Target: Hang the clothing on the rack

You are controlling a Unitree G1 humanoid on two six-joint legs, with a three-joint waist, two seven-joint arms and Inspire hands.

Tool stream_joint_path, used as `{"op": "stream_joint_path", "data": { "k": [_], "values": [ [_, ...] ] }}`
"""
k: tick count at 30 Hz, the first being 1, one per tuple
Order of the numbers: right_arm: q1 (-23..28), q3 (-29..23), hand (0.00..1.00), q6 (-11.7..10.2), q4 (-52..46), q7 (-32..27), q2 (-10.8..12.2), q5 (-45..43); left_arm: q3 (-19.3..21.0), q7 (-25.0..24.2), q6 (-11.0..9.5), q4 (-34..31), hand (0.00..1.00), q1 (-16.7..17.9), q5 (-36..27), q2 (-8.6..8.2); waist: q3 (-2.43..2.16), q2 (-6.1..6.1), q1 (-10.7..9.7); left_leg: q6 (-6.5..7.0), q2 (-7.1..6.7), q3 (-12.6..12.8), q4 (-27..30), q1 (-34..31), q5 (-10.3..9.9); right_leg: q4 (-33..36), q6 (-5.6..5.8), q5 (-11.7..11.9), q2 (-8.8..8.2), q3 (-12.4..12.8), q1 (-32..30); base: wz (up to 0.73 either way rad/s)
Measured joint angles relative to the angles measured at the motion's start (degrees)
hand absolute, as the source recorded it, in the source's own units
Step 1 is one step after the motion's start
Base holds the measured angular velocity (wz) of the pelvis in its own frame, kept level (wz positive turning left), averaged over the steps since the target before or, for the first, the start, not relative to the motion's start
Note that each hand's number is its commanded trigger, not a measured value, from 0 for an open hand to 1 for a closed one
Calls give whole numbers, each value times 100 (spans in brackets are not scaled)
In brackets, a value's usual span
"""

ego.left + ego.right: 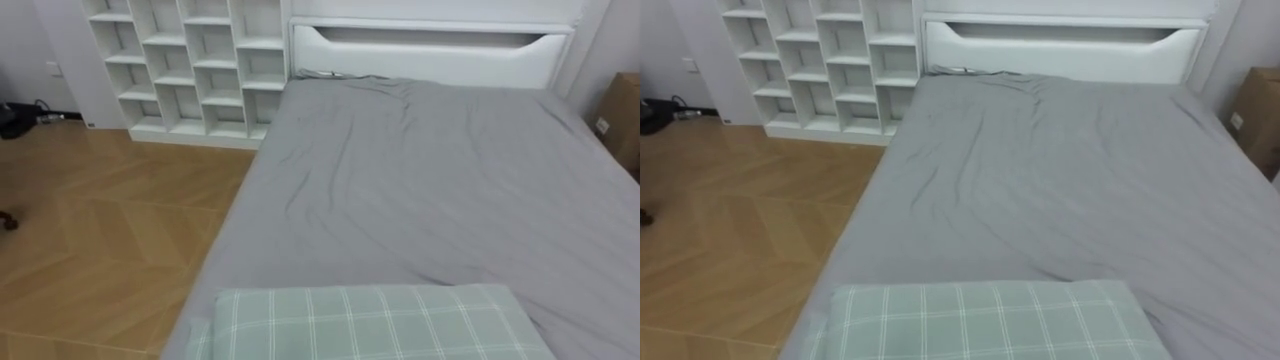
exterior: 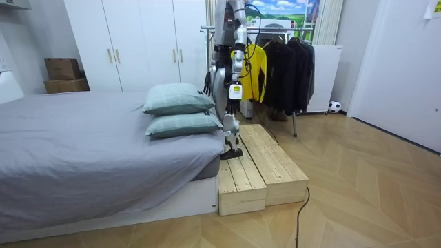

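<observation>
Clothes, namely dark garments (image 2: 289, 69) and one yellow garment (image 2: 257, 69), hung on the metal rail rack (image 2: 275, 28) behind the robot in the room view. The robot stood on the pale slatted wooden platform (image 2: 258, 165), facing the bed. Its left hand (image 2: 234, 101) hung at its side and its right hand (image 2: 207, 84) ahead of the torso; finger state could not be told. In the eye view, the grey-sheeted bed (image 1: 430, 180) and green checked pillow (image 1: 370, 320) bore no garment, so turning toward the rack seemed necessary.

Bright, even indoor light, soft shadows
</observation>
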Motion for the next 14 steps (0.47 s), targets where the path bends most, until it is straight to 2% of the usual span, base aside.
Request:
{"op": "stream_joint_path", "data": {
  "k": [6,10,14],
  "values": [
    [-11,33,0,6,-15,31,-6,-52,-229,-10,-2,-73,0,9,49,24,-2,5,-25,0,3,57,-5,1,0,3,0,0,2,25,-8,-1],
    [-14,34,0,-11,-13,35,-10,-58,-229,-16,-3,-73,0,9,49,25,0,7,-31,1,2,59,-7,1,1,2,0,0,8,148,-11,0],
    [-14,39,0,-17,-14,35,-10,-58,-232,-15,-8,-74,0,12,52,24,1,9,-37,0,2,59,-8,1,1,2,0,0,10,149,-12,0]
  ]
}}
